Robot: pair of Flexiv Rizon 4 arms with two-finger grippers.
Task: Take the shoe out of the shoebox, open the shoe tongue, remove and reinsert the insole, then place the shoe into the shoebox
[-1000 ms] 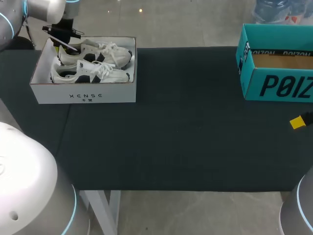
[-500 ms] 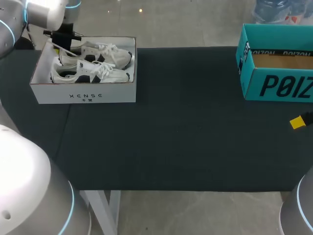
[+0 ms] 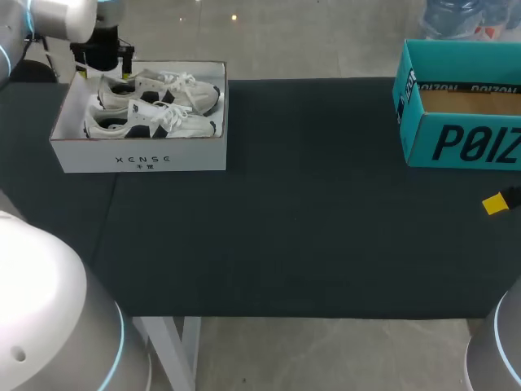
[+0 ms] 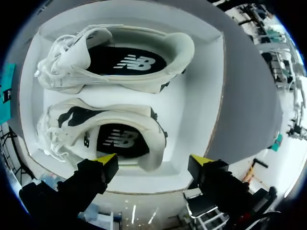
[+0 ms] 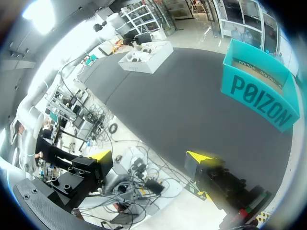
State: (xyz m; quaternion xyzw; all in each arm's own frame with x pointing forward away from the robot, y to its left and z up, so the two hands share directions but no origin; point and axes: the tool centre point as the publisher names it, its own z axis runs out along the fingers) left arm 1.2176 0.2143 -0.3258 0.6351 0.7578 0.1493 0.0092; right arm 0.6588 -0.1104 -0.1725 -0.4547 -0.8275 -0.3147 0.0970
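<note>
White shoes, lengthwise in shoebox, toes rightward

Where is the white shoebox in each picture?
Head view: the shoebox sits at the far left of the table.
Left wrist view: it is close up, just ahead of the left gripper.
Right wrist view: it is small, at the table's far end, far ahead of the right gripper.
Shared landmark: the dark table under it.

Matt white cardboard shoebox
</note>
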